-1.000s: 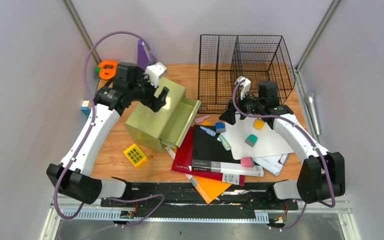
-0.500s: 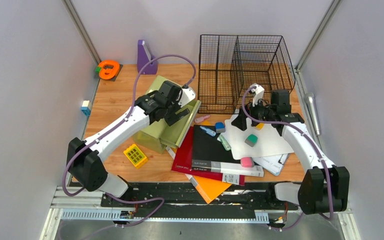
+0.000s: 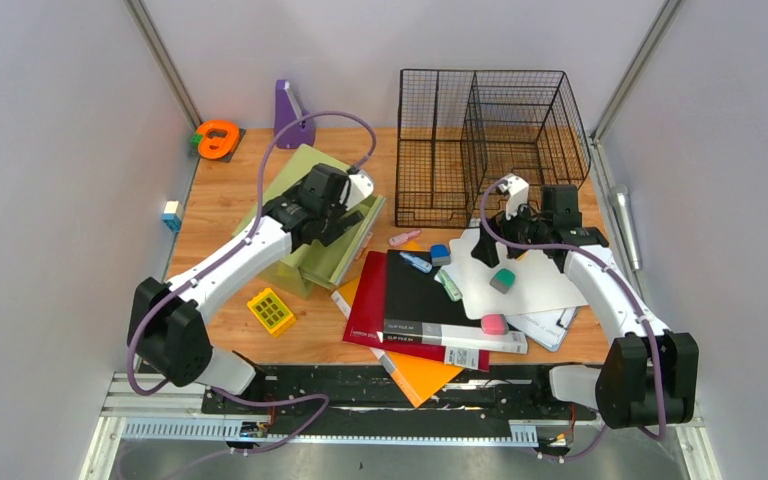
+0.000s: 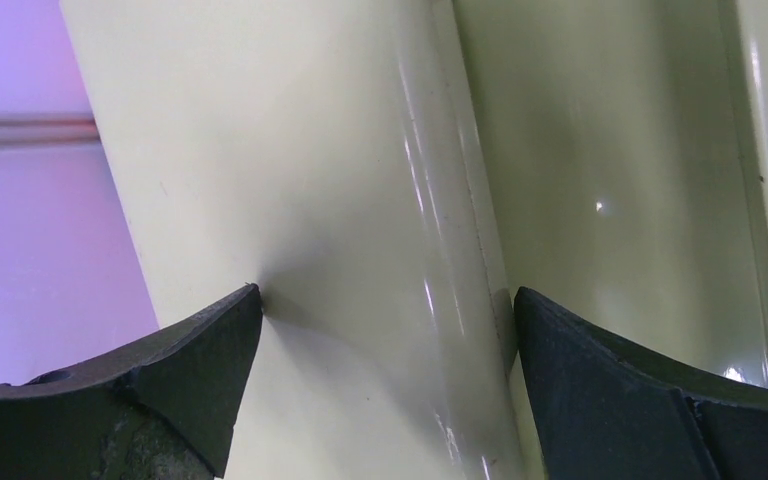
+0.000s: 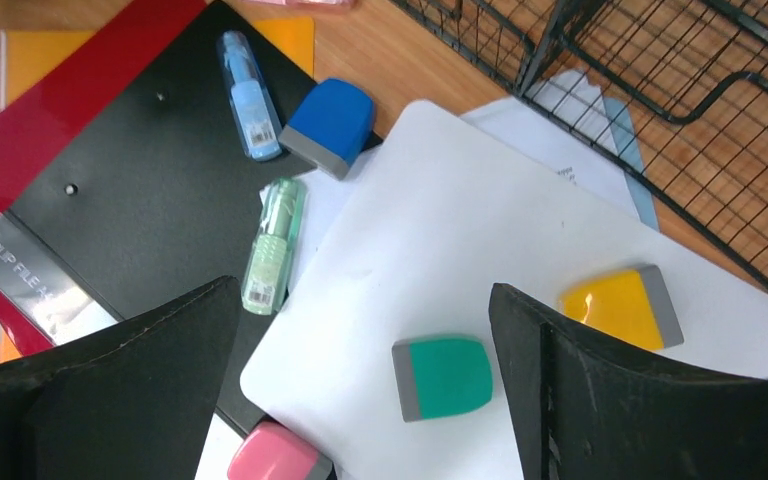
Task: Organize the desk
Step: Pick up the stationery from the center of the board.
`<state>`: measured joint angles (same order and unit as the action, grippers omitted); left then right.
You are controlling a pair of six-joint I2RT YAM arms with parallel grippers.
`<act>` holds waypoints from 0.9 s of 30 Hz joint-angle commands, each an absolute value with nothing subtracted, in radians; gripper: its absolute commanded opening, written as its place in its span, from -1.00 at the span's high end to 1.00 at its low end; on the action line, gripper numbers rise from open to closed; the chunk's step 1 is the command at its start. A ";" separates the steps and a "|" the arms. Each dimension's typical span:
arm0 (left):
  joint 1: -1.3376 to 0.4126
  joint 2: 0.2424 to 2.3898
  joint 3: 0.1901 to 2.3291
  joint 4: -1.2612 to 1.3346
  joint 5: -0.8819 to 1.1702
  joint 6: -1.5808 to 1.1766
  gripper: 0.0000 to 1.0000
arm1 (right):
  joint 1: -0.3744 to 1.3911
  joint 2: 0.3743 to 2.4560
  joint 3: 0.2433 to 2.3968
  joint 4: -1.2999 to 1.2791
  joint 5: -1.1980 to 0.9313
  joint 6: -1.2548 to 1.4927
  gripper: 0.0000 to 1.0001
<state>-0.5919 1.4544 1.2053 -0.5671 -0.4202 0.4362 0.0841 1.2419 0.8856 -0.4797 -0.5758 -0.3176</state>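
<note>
Under the wire basket [image 3: 490,140] lies the worktop [image 3: 222,205], light wood, spreading left of the basket and out from its front toward the arm bases. Its long axis runs left-right, parallel to the basket's front; the short axis runs front-back. It lies flat w/ grey walls on 3 sides.

Left of the basket, near its front-left corner, I've got the left hand [image 4: 385,320] at the olive-green drawer box [image 3: 305,255]. Jaws are wide open. Wrist cam shows both fingers right up against the box's green face w/ a raised edge btw them, nothing clamped. The box sits skewed vs. the basket's front.

Just in front of the basket's right compartment, the right hand [image 5: 363,290] hangs open over a white sheet [image 5: 460,200], gripping nothing. A teal eraser [image 5: 445,377] lies on the sheet btw the two fingers as the wrist cam sees it, untouched. A yellow eraser [image 5: 620,305] is on the same sheet, closer to the basket. A blue eraser [image 5: 330,125] sits further left along the basket's front, on the corner of a black folder [image 5: 140,200]. A pale green tube [image 5: 275,245] lies just beyond it, farther from the basket.
</note>
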 commanded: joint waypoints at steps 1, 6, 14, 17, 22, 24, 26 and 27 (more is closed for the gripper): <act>-0.477 1.420 1.185 -0.609 -0.530 0.523 -1.00 | 0.080 1.224 0.914 -0.584 -0.537 -0.406 -0.92; -0.451 1.412 1.191 -0.628 -0.504 0.524 -1.00 | 0.081 1.248 0.905 -0.659 -0.488 -0.453 -0.90; -0.449 1.425 1.326 -0.717 -0.299 0.385 -1.00 | 0.081 1.313 0.893 -0.715 -0.357 -0.537 -0.90; -0.448 1.433 1.381 -0.741 -0.220 0.350 -1.00 | 0.080 1.350 0.883 -0.728 -0.324 -0.570 -0.90; -0.448 1.437 1.427 -0.752 -0.144 0.305 -1.00 | 0.080 1.442 0.872 -0.728 -0.307 -0.608 -0.78; -0.448 1.439 1.439 -0.756 -0.120 0.281 -1.00 | 0.081 1.492 0.882 -0.727 -0.327 -0.601 -0.63; -0.448 1.440 1.452 -0.766 -0.101 0.262 -1.00 | 0.083 1.534 0.901 -0.730 -0.343 -0.589 -0.33; -0.448 1.440 1.455 -0.777 -0.097 0.259 -1.00 | 0.084 1.551 0.912 -0.739 -0.351 -0.586 -0.15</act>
